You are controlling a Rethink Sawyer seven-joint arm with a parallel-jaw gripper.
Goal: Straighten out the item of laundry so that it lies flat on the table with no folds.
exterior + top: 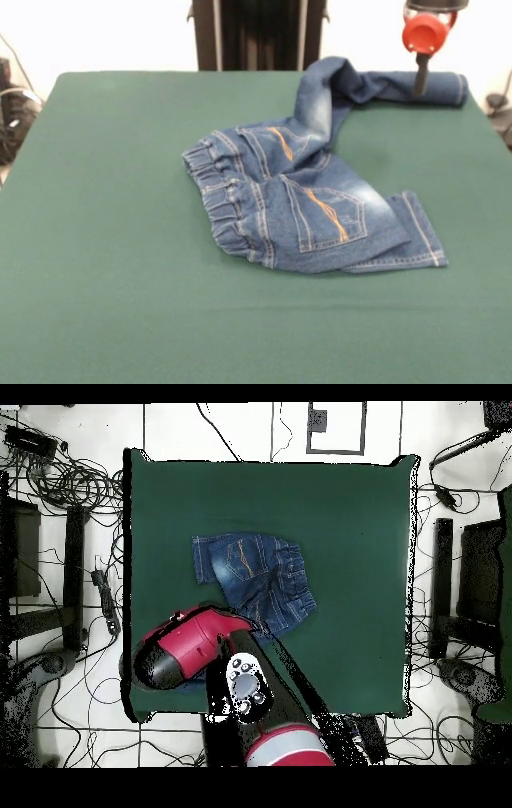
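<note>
from the front: the jeans point(308, 204) lie bunched mid-surface point(104, 240), waistband left, one leg trailing to the far right corner. i'd pull that leg outward, low and slow, to unfold it. my hand point(421, 78) sits on its cuff; i cannot tell whether it grips.

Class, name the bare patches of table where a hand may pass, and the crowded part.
Bare table: all the cloth beside the jeans' waistband, and the strip along the camera-side edge. Crowded: the far corner, where the gripper meets the outstretched leg.
</note>
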